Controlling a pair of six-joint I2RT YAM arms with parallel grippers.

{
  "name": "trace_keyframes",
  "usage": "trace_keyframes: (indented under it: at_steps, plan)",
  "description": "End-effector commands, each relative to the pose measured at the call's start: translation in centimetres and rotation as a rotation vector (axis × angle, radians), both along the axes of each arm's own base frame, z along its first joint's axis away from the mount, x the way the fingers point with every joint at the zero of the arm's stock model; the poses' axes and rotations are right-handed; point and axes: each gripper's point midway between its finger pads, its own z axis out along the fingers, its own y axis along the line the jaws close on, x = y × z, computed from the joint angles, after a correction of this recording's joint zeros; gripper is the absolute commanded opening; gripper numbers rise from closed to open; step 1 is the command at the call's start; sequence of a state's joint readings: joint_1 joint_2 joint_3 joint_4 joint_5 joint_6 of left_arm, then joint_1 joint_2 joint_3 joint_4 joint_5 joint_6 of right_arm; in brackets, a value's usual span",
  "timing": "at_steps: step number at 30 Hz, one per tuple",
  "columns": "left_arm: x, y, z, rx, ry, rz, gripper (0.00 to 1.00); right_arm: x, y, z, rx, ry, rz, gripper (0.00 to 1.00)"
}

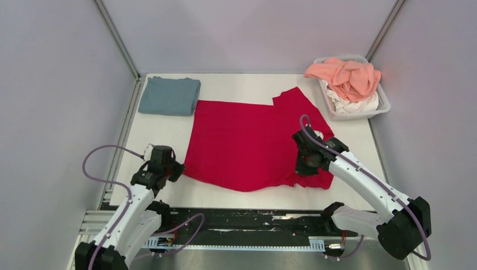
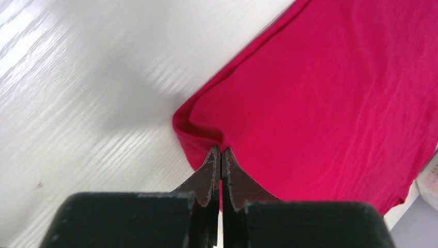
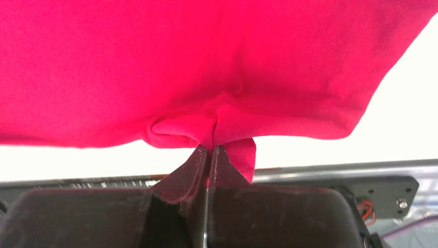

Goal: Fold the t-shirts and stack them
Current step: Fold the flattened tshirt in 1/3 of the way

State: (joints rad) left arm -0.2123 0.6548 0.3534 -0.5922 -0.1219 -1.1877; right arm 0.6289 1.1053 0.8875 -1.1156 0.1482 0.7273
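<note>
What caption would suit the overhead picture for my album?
Left gripper and right gripper pinch the near edge of a red t-shirt spread on the table.

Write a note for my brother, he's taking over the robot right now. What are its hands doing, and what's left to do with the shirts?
Left gripper: shut on the near left corner of the red t-shirt.
Right gripper: shut on that shirt's near edge, right side.
Red t-shirt: spread flat mid-table, not yet folded.
Done: blue-grey t-shirt folded, far left corner.
Left: fold the red one and stack it, then the pink t-shirt and white t-shirt heaped in the basket.
</note>
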Motion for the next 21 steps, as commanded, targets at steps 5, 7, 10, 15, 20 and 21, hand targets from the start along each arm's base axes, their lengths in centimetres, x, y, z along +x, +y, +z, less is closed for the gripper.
trace_keyframes:
  at_steps: [5,7,10,15,20,21]
  plan:
    - [9.4,0.3,6.0,0.071,-0.178,0.055,0.0,10.0,-1.7,3.0,0.038,-0.292,-0.071,0.01]
    - [10.4,0.6,6.0,0.089,-0.172,0.074,0.0,11.5,-2.0,2.9,0.048,-0.309,-0.086,0.01]
    - [12.2,0.8,6.1,0.114,-0.176,0.09,0.0,13.5,-2.5,2.5,0.067,-0.325,-0.105,0.02]
    - [14.1,1.4,5.3,0.156,-0.139,0.104,0.0,16.7,-3.0,1.7,0.07,-0.326,-0.101,0.06]
    - [16.5,0.7,3.8,0.143,-0.091,0.049,0.0,19.2,-3.5,-0.3,0.045,-0.275,-0.08,0.11]
    - [17.2,0.5,4.2,0.141,-0.093,0.042,0.04,19.9,-3.7,-0.9,0.036,-0.265,-0.084,0.13]
